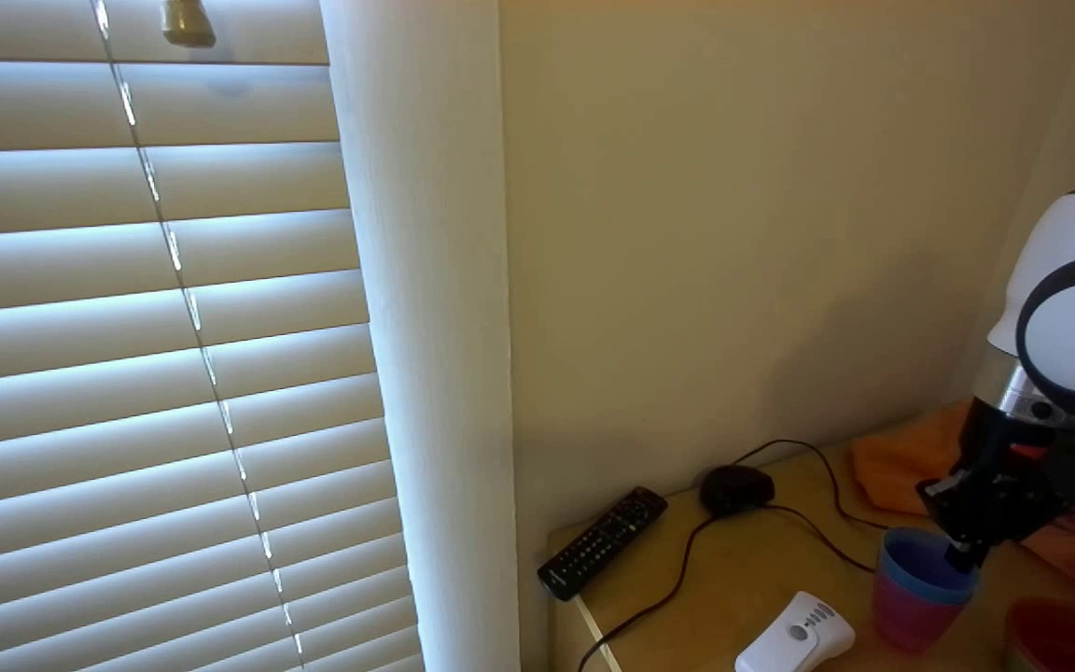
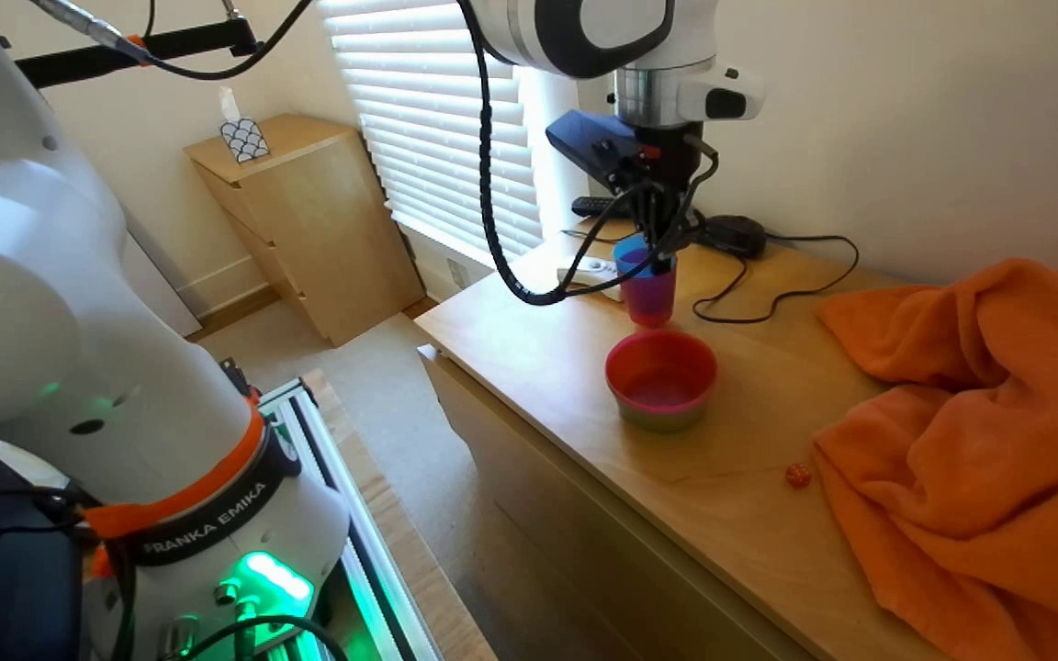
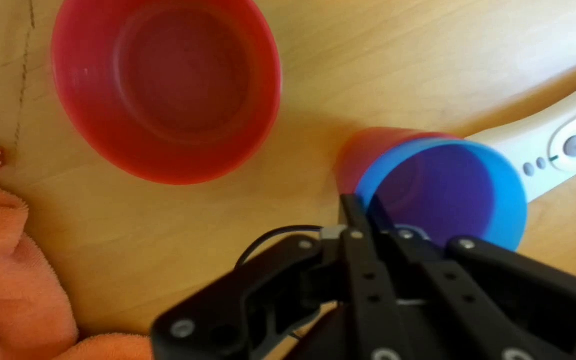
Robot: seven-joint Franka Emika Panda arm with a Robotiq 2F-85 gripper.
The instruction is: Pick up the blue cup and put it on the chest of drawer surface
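"How much of the small tapered blue plastic cup (image 3: 508, 200) is hidden?"

"Its lower part, sunk in the tapered red-pink plastic cup (image 3: 365, 149). In the wrist view the black two-fingered gripper (image 3: 364, 203) covers some rim, its tips blurred."

"The round red bowl (image 1: 1074, 639)?"

"Cut off by the bottom edge in an exterior view."

"The crumpled orange cloth (image 2: 979, 468)?"

"It runs off the right edge in an exterior view."

"Labels on the long black remote control (image 1: 604, 543)?"

"Too small to read."
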